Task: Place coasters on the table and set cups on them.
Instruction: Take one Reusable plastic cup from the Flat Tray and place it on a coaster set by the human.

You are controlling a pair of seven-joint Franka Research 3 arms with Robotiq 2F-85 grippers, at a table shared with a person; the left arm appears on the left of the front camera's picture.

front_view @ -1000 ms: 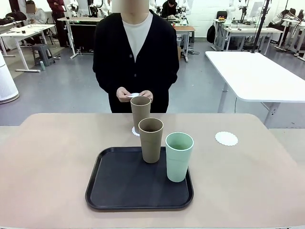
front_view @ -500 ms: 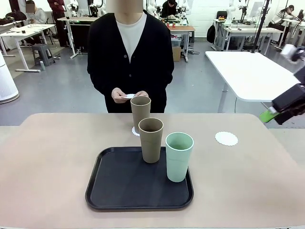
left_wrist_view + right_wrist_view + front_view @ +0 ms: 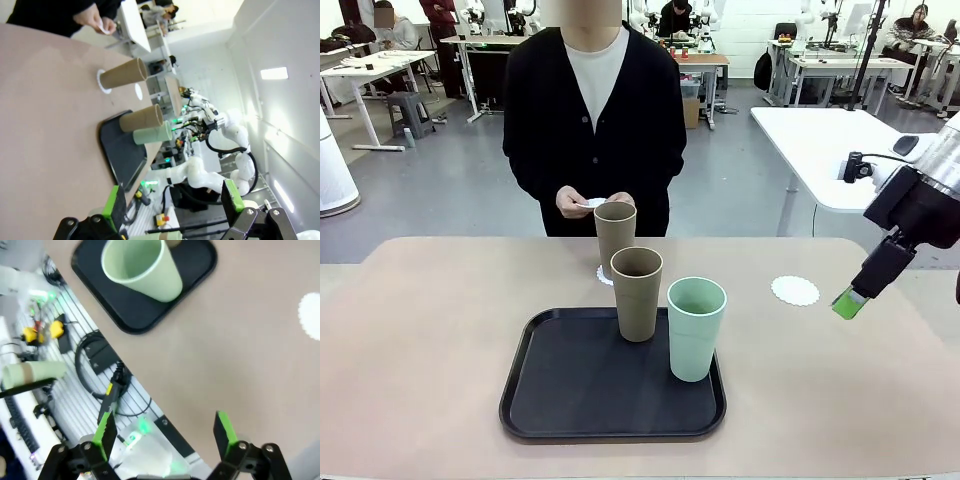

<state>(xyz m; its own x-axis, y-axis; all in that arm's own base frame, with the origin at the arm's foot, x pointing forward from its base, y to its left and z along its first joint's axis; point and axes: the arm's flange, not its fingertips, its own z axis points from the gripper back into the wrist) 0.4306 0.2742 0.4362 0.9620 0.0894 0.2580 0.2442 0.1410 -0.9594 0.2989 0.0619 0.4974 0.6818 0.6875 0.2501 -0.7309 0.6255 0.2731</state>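
At the far left, the left gripper [image 3: 172, 186] held its 2 green-padded fingers spread wide with nothing between them. Its wrist camera looked along the beige-pink table [image 3: 430, 340] toward the 3 cups.

Toward the middle, a person [image 3: 595, 110] in a black cardigan stood at the far side. The person's hands [image 3: 575, 200] were together at waist height, pinching 1 white coaster, the held coaster [image 3: 597, 201]. In front of them, the far tan cup [image 3: 615, 235] stood upright on the covered coaster [image 3: 603, 276]. That coaster lay on the table just beyond the far rim of the black tray [image 3: 570, 400].

On the tray, the near tan cup [image 3: 637, 295] stood upright by the far edge. The mint green cup [image 3: 695, 330] stood upright close beside it, to its right and nearer the robot. Whether the 2 touched could not be told.

Further right, the bare coaster [image 3: 795, 290] lay flat on the table with nothing on it, well apart from the tray.

At the right, the right gripper [image 3: 165, 420] hung above the table near its right edge, tilted down, with 1 green-tipped finger [image 3: 850, 303] to the right of the bare coaster and clear of it. Its wrist view showed both fingers spread wide and holding nothing. Ahead of them were the mint green cup, a tray corner and the scalloped rim of the bare coaster.
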